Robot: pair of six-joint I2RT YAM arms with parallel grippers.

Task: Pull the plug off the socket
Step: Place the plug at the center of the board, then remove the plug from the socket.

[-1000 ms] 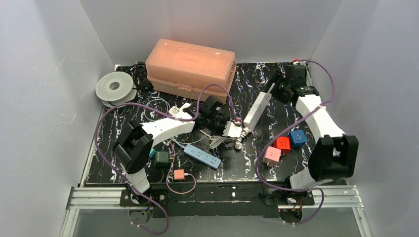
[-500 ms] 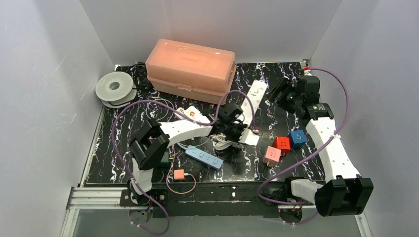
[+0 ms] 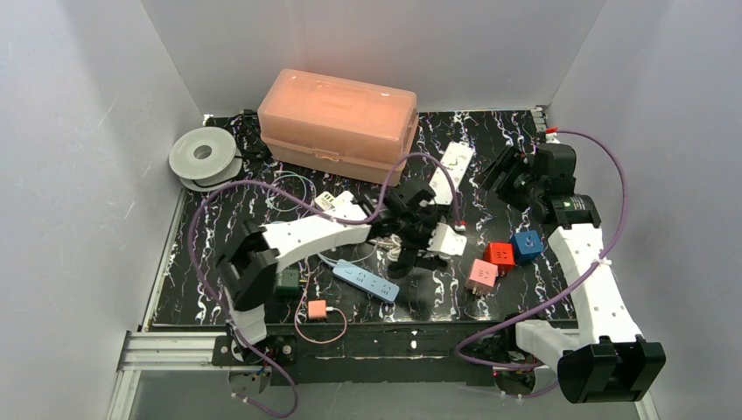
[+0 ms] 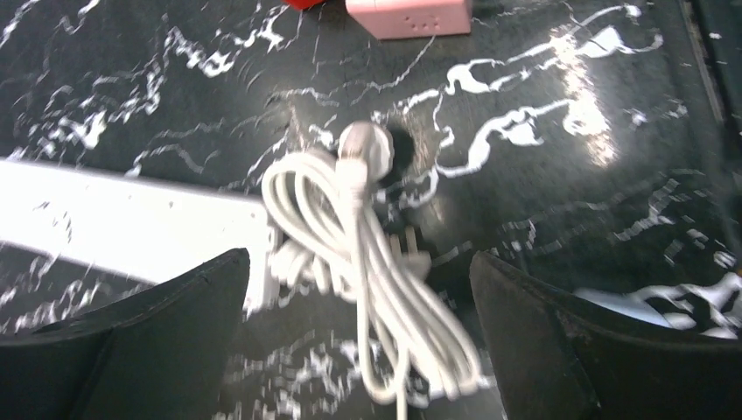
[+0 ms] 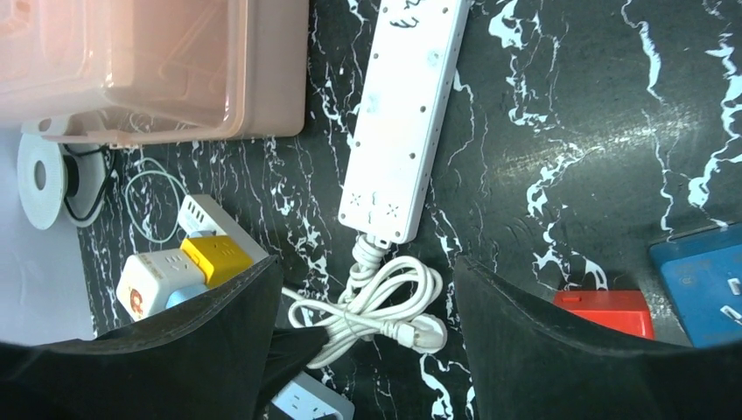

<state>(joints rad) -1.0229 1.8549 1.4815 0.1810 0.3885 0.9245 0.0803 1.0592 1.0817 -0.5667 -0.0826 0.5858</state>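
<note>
1. White rounded plug [image 5: 426,333] lies loose on the black, white-veined marble-pattern surface [image 5: 560,131]. It sits in no socket, at the end of a coiled white cord [image 5: 372,302].
2. The cord comes out of the lower end of a long white power strip [image 5: 402,114], and the coil rests just below that end. The strip lies flat with its upper part just beside a translucent peach plastic box [image 5: 149,61].
3. The dark left fingers [image 4: 157,332] are spread wide and grip nothing. In the left wrist view the coil and plug show on the surface in the gap between them, and neither finger touches the cord.
4. At the left of that view a blurred long white body [image 4: 131,227] lies against the coil. I cannot tell whether it is the strip.
5. The dark right fingers [image 5: 560,350] also stand wide apart and empty. The strip's lower end and the coil appear between them.
6. In the right wrist view a red cube socket [image 5: 604,311] sits near the plug on its right, apart from it. A blue cube socket [image 5: 700,280] is just beyond the red one.
7. From the top view a pink cube socket [image 3: 481,275] lies just beside the red one, so the three cubes form a slanted row near the right arm.
8. A light-blue power strip [image 3: 366,282] lies near the left arm, and a grey spool [image 3: 204,157] sits in the far left corner.
</note>
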